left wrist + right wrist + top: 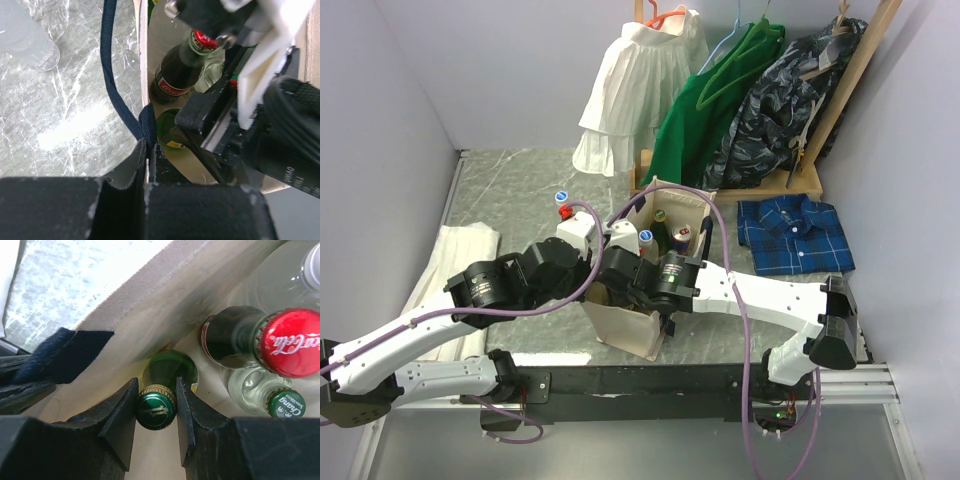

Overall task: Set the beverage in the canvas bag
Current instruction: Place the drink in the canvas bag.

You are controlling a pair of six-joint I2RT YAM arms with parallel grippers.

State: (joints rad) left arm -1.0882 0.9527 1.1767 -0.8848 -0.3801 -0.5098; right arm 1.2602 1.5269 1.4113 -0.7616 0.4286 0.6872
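The cream canvas bag [632, 328] stands upright at the table's middle, between my two arms. My left gripper [148, 150] is shut on the bag's rim [142, 60], beside its navy handle [107, 60]. My right gripper [156, 390] is inside the bag, shut on the neck of a green beverage bottle [156, 410] that stands upright. Its green body also shows in the left wrist view [169, 131]. A dark cola bottle with a red cap [292, 342] and a clear bottle with a green cap [285, 402] stand in the bag beside it.
A clear bottle [25, 40] stands on the marble table left of the bag. A white folded cloth [460, 270] lies at the left. A blue plaid shirt [795, 235] lies at the right. A wooden rack with hanging clothes [720, 100] stands behind the bag.
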